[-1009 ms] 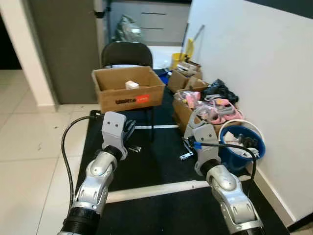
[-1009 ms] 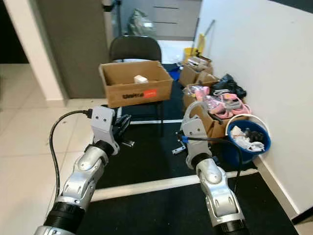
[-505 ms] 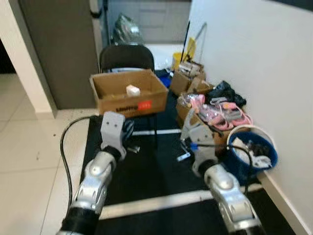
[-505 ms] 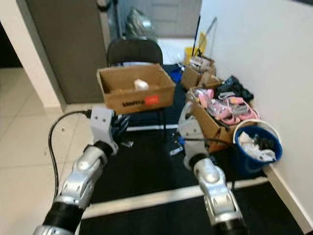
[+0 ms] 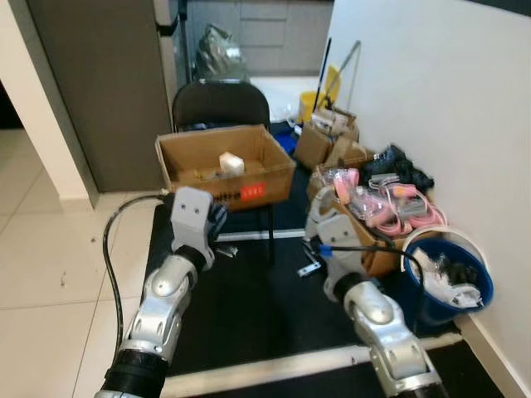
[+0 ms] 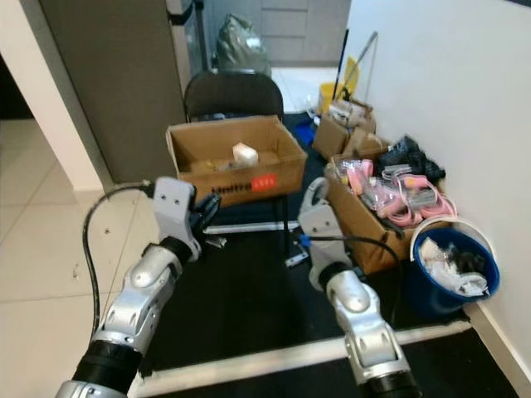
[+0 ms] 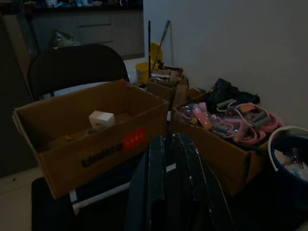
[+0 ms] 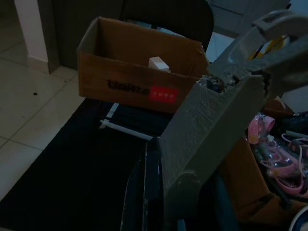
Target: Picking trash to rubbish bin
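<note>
Here both arms are raised over the black mat [image 5: 249, 307]. The left gripper [image 7: 171, 159] is clenched, empty; the right gripper [image 8: 166, 159] grasps a grey piece of plastic [image 8: 216, 120]. To its right, near the wall, stands the blue bin [image 5: 448, 278]. Farther off, a box [image 5: 224, 166] sits on a chair [image 5: 220, 104].

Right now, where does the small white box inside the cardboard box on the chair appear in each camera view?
Left eye view: small white box, upper centre, inside the cardboard box.
Right eye view, upper centre, in the same box.
Left wrist view, left of centre, above the black fingers.
Right wrist view, upper centre.
Shared landmark: the red label on the box's front.
</note>
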Robot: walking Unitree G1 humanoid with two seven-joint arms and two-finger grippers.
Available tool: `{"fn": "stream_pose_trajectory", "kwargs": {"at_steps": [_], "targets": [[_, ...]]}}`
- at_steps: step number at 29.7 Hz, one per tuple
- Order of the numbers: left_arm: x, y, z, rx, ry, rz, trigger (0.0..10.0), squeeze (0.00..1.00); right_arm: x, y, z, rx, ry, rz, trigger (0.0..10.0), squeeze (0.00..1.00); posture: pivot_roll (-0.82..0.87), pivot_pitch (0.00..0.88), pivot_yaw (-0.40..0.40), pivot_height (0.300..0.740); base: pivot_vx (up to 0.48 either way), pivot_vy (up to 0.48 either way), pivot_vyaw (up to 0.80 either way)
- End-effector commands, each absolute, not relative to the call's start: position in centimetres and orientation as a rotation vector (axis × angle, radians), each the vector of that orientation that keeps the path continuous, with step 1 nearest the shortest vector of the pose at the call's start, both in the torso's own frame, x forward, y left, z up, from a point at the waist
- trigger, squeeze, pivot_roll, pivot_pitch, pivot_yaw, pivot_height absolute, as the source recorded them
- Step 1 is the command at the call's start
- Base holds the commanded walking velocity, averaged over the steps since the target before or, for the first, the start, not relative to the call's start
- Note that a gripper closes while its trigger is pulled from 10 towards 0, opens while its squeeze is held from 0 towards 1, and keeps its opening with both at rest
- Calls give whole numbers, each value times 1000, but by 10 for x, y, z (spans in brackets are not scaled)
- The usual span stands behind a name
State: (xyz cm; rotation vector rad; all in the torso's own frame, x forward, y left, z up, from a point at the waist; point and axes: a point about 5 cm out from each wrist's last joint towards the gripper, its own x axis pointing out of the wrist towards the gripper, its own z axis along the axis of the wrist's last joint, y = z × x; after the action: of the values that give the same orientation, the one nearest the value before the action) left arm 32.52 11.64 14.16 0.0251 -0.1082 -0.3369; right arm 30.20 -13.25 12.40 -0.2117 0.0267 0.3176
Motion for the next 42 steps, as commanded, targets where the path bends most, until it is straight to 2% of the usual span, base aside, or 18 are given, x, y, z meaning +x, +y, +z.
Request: {"fn": "stream_pose_trajectory", "kwargs": {"at_steps": [1,42], "targets": [[325,121,137,32,-84,-327,10000,0,301,-128,119,-211,44,330,10000,0,-92,30,-26,740,371,0,0],[326,119,137,34,-79,-325,10000,0,303,-128,114,-210,69,334,10000,0,-83,44,-32,740,376,0,0]]}}
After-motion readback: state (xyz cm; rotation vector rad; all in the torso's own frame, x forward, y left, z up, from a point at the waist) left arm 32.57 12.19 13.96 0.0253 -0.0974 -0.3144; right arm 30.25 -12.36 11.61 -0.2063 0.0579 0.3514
